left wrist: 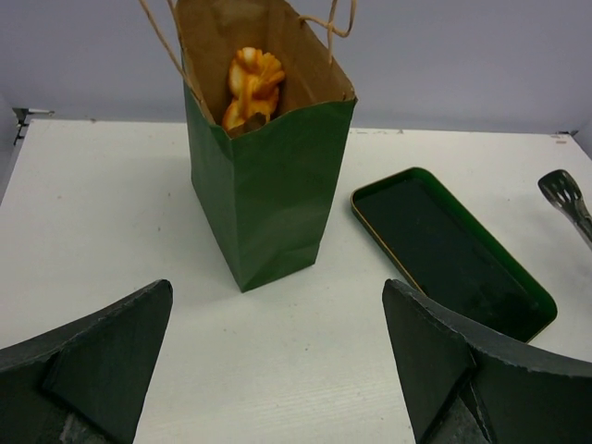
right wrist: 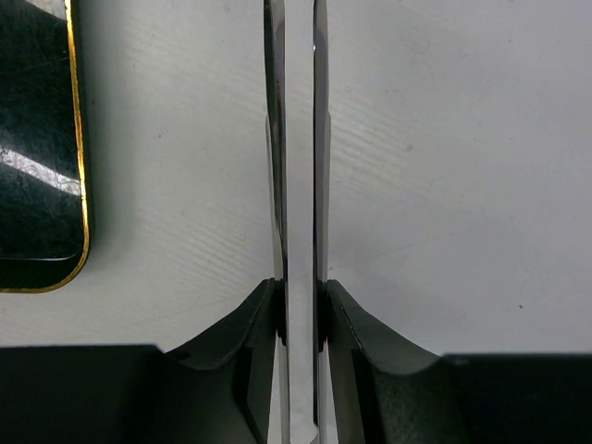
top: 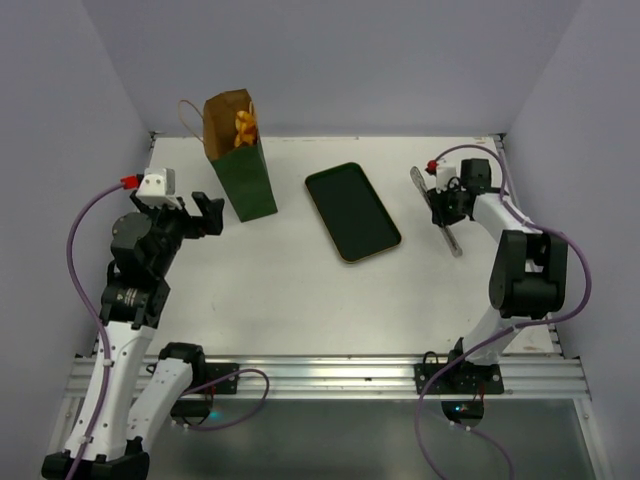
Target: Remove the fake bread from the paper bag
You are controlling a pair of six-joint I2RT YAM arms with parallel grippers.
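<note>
The fake bread (left wrist: 252, 85) is sitting inside the upright paper bag (top: 245, 185), which is standing at the far left of the surface (top: 300, 300), near a green tray (top: 352, 212). The left pincer (top: 205, 213) is hovering beside the bag, spread wide. The right pincer (right wrist: 298, 310) is pinching metal tongs (right wrist: 276, 166), squeezing their arms nearly together.

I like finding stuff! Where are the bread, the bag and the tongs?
bread (left wrist: 252, 88), left wrist view, orange top piece.
bag (left wrist: 268, 199), left wrist view, green front wall.
tongs (left wrist: 565, 192), left wrist view, slotted tip.
</note>
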